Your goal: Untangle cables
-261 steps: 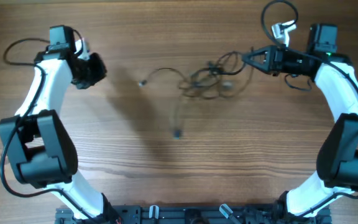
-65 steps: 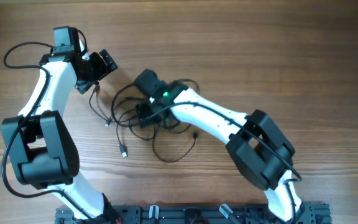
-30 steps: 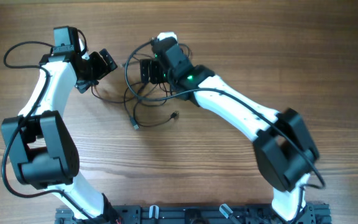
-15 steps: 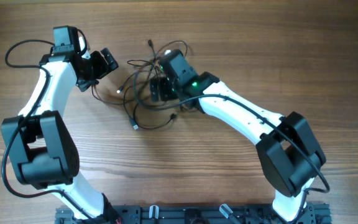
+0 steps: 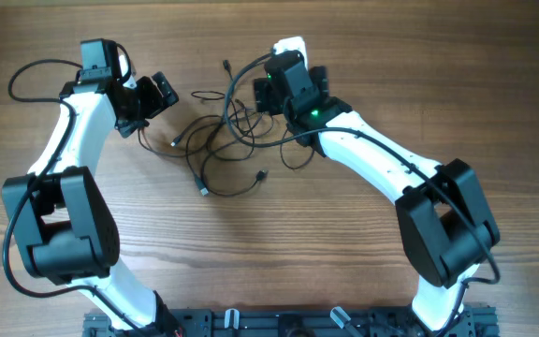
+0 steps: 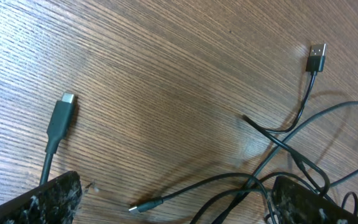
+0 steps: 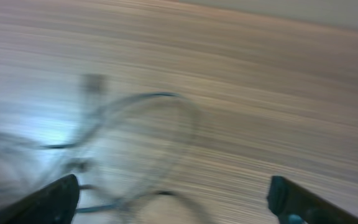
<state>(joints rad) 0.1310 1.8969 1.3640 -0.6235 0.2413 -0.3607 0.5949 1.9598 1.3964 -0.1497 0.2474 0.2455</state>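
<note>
The cables (image 5: 221,131) are thin black wires looped in a loose bunch at mid-table between the two arms, with plug tips (image 5: 201,191) trailing toward the front. My left gripper (image 5: 155,103) stands open just left of the bunch. In the left wrist view a small plug (image 6: 145,205) lies on the wood between its fingers (image 6: 48,200), untouched, and the cables (image 6: 291,134) cross to the right. My right gripper (image 5: 262,94) hovers open at the bunch's far right edge. The right wrist view is motion-blurred: a cable loop (image 7: 148,124) shows ahead of wide-apart fingertips (image 7: 300,200).
The wooden table (image 5: 391,271) carries only the wires. A black plug (image 6: 64,112) and a USB plug (image 6: 316,57) lie apart from the bunch. The left arm's own thick cable (image 5: 26,75) arcs at the far left.
My right arm has come in from the right to the bunch's right edge, and the wires have shifted and spread with it. The left arm has stayed in place and opened its gripper.
</note>
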